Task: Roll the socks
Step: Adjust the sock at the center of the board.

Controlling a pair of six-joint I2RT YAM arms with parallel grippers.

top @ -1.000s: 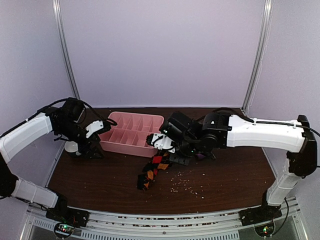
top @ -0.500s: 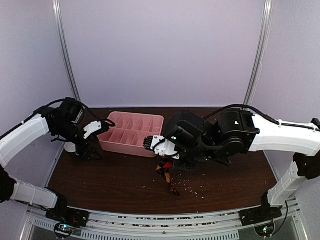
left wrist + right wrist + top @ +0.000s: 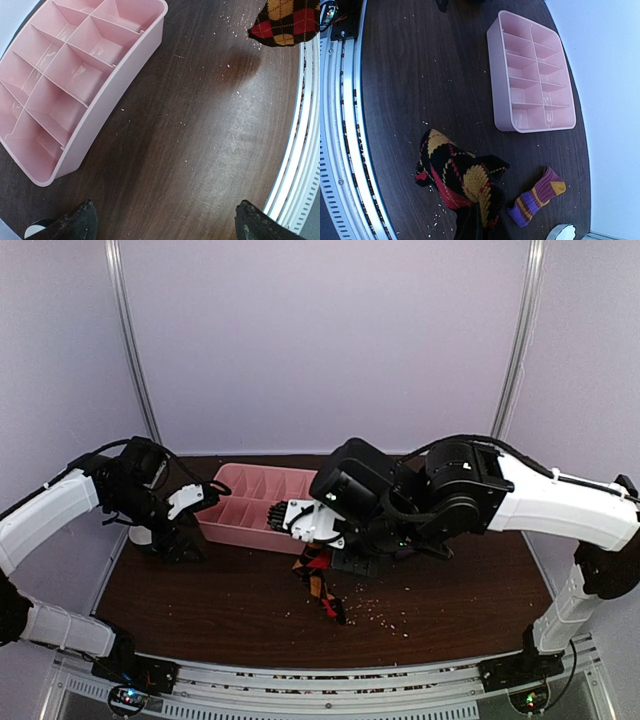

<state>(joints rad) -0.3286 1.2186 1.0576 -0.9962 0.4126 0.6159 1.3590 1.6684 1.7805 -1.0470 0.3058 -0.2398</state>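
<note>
Two socks show. A black, orange and red diamond-patterned sock (image 3: 455,175) hangs bunched from my right gripper (image 3: 476,227), which is shut on its upper part. In the top view that sock (image 3: 325,592) dangles just over the table's middle, below the right gripper (image 3: 312,558). A purple and orange striped sock (image 3: 537,197) lies flat on the table just beside it; the right arm hides it in the top view. My left gripper (image 3: 165,227) is open and empty, well above bare table by the pink tray's (image 3: 75,85) left end, far from both socks. The diamond sock (image 3: 285,20) shows at top right there.
The pink divided tray (image 3: 262,502) stands at the back left of centre with nothing in its cells. A white round object (image 3: 143,535) sits left of the left gripper (image 3: 185,540). Pale crumbs (image 3: 375,612) are scattered on the dark table. A metal rail (image 3: 340,125) runs along the near edge.
The right arm has lifted the diamond-patterned sock off the table and swung left with it, so it now hangs instead of lying stretched out. The left arm has barely moved.
</note>
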